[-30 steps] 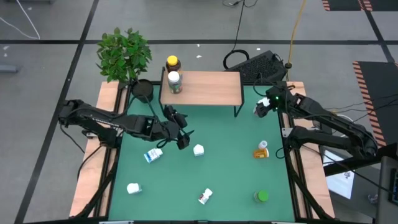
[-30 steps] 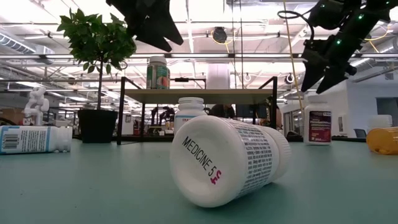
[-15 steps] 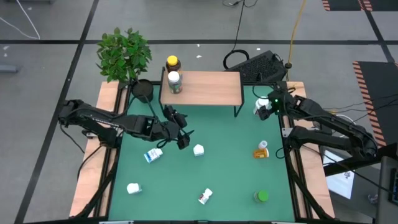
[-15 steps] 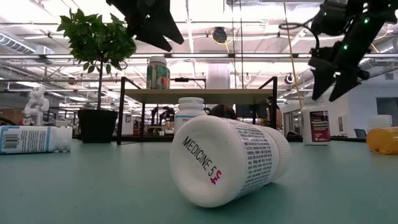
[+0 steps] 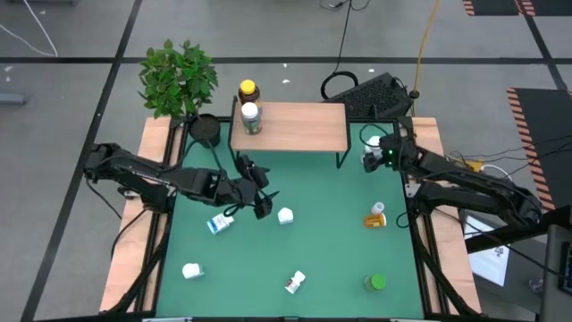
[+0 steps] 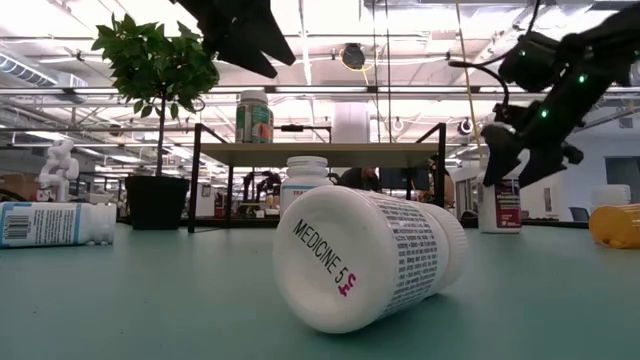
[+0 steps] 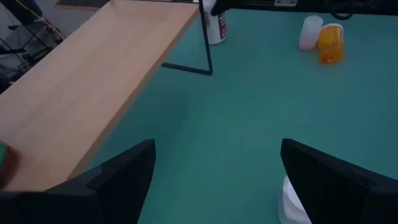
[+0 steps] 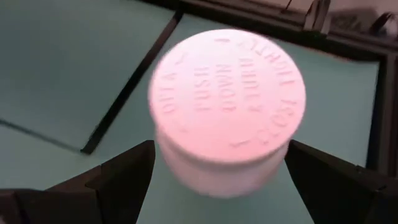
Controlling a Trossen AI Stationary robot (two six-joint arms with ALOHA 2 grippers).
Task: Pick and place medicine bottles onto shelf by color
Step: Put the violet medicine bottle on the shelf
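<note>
1. Green matting covers the table [image 5: 322, 224], and a low shelf with a light wood top and thin black legs [image 5: 290, 125] stands at its far edge.
2. Two bottles stand at the shelf's left end: an amber bottle with a yellow cap [image 5: 248, 90] and a white-capped one [image 5: 251, 116] just beside it.
3. The right gripper [image 5: 379, 157] hangs over an upright white pill bottle with a dark red label [image 6: 499, 203] near the shelf's right leg. Its jaws are spread wide on either side of the white cap [image 8: 227, 112] and are not pressing it.
4. The left gripper [image 5: 259, 190] hovers above the mat in front of the shelf, jaws wide apart and empty.
5. Loose on the mat lie several white bottles [image 5: 285, 216], an orange one [image 5: 375, 216] and a green one [image 5: 376, 283].
</note>
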